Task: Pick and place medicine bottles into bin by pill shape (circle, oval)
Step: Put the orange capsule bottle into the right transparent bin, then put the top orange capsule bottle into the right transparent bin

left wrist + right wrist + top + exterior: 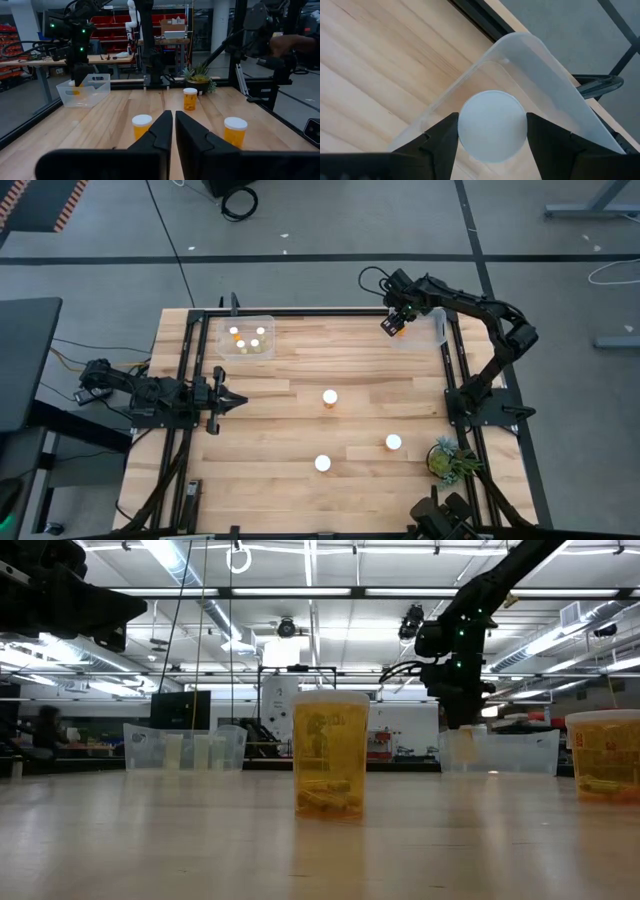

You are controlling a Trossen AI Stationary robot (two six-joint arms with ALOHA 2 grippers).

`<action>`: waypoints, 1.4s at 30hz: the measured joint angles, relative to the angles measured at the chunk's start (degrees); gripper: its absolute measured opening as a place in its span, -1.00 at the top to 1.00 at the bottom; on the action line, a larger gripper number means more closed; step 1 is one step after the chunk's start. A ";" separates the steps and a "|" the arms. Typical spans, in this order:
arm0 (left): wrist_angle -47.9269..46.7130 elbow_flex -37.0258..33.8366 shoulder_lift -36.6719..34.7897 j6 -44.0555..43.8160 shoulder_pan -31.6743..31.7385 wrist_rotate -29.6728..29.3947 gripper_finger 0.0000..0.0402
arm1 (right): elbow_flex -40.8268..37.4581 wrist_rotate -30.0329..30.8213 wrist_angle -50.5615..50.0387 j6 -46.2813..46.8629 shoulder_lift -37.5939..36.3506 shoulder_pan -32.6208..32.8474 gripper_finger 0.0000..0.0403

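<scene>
Nearest the low camera, one medicine bottle (330, 754) stands mid-worktop. At the worktop's left edge the left gripper (222, 401) waits, fingers closed on nothing. A clear bin (247, 337) at the far-left corner holds four bottles (250, 339). Three more stand loose: centre (330, 397), near edge (323, 464), right (393, 443). By the far-right corner the right gripper (492, 131) clamps a white-capped bottle (492, 126) over the second bin's (547, 85) rim.
</scene>
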 joint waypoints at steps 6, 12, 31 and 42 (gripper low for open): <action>0.01 0.00 0.01 0.00 0.00 0.00 0.87 | 0.00 0.00 -0.02 -0.42 0.00 0.00 -0.23; 0.01 0.00 0.00 0.00 -0.01 0.00 0.82 | 0.00 0.00 -0.02 -0.42 -0.02 0.00 -0.37; 0.01 0.00 0.01 0.00 -0.02 0.00 0.82 | 0.28 -0.05 -0.79 -2.95 -1.19 0.40 -0.38; 0.00 0.00 0.00 -0.01 -0.01 0.00 0.88 | 1.29 -1.24 -2.69 -2.68 -11.21 2.19 -0.38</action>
